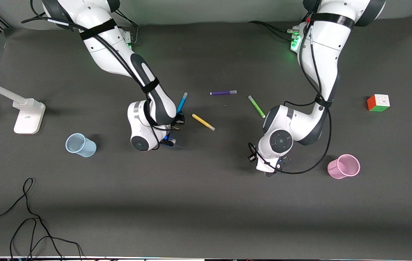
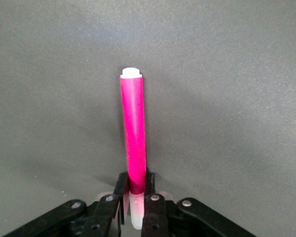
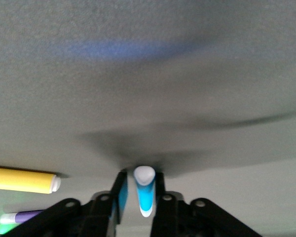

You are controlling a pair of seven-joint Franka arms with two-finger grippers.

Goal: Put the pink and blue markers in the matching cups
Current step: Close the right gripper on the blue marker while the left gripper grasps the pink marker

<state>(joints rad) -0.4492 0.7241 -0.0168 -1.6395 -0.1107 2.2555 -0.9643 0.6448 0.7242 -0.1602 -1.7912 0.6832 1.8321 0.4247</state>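
The left arm is holding a marker at this moment and the right is closing on one; neither is waiting.

The left gripper (image 2: pixel 136 207) is hanging over bare mat, between the green pen (image 1: pixel 256 106) and the pink cup (image 1: pixel 344 166). Its jaws are closed narrowly on the pink marker (image 2: pixel 133 133), clamped close to the pale cap end, with the long magenta barrel projecting clear of the fingers. The front view hides this marker under the wrist.

The right gripper (image 3: pixel 139 202) is sitting over the mat just beside the yellow pen (image 1: pixel 203 122), toward the right arm's end from it. Its jaws are closing on the blue marker (image 1: pixel 182 102), whose barrel is slanting up out of the grip; whether the marker's lower end is touching the mat cannot be made out.

The blue cup (image 1: pixel 80 145) is standing well apart from that gripper, toward the right arm's end of the table. The purple pen (image 1: pixel 223 92) is lying farther from the front camera than the yellow pen.

Judgement: the pick-up step is nearly complete; the carry is still to come. Each arm next needs to travel outward to its matching cup, bring the marker upright above the rim, and release only once the tip is inside. The light cups could tip if struck.
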